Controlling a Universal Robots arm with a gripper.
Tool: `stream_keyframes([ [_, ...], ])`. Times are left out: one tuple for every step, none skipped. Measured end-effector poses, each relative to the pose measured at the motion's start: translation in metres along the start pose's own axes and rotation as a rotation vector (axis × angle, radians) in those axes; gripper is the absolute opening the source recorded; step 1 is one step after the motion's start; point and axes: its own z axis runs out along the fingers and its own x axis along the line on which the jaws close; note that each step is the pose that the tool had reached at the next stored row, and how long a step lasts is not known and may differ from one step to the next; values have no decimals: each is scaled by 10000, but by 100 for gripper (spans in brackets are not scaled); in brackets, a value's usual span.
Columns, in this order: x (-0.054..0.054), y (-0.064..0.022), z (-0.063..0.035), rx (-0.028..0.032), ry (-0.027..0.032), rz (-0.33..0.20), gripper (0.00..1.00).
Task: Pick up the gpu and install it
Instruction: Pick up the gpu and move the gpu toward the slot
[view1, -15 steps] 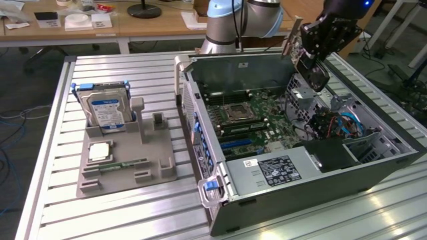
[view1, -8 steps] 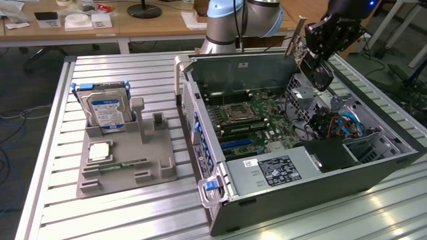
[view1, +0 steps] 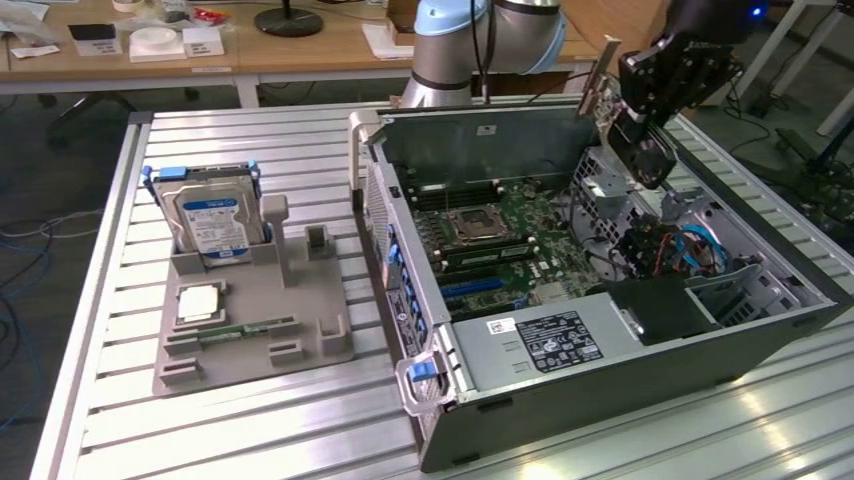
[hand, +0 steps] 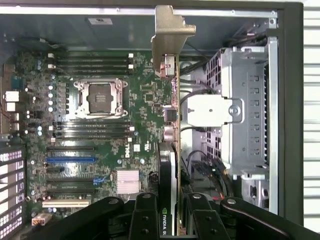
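slatted metal table (view1: 267, 430) fills the front of the exterior view. lower left of that view: grey holder (view1: 314, 335) with a hard drive (view1: 214, 225) standing upright in it, a cpu (view1: 198, 303) and a ram stick (view1: 247, 328) lying flat. no card in the holder.

centre to right: open pc case (view1: 601, 390) on its side, motherboard (view1: 501, 240) face up, socket bare, slots free as far as i can see.

upper right of the exterior view, above the case's far right corner: gripper (hand: 172, 215) clamped on the gpu (hand: 172, 117), fingers pressed to both faces. card is in the air, well clear of the board and touching nothing else. in the wrist view it hangs edge-on over the board, between the socket side and the drive cage (hand: 245, 110), with the metal bracket (hand: 170, 30) at the end away from the fingers, toward the case wall.

behind: arm base (view1: 481, 40), then desks (view1: 200, 60) with clutter.

step, my read: pickup done, carry over the case under way, install not yet done.

seating it would call for the card's connector edge lined up along an expansion slot (hand: 70, 160), which sits off to the side of where the card hangs now, bracket at the rear wall, and a straight, level push. risk: tilted entry, or snagging the cables by the cage.
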Motion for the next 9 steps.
stream_keyframes([
  [0, -16, 0, 1, 0, 1, 27],
  [0, -28, 4, 1, 0, 2, 27],
  [0, -36, 9, 0, 0, 1, 27],
  [-1, -43, 14, -1, -1, 1, 27],
  [-1, -46, 18, -1, -1, 0, 27],
  [-1, -47, 21, 3, 0, 0, 27],
  [-1, -48, 29, 3, 0, 0, 27],
  [-1, -48, 35, 1, 0, 0, 27],
  [-1, -49, 36, 1, 0, 0, 27],
])
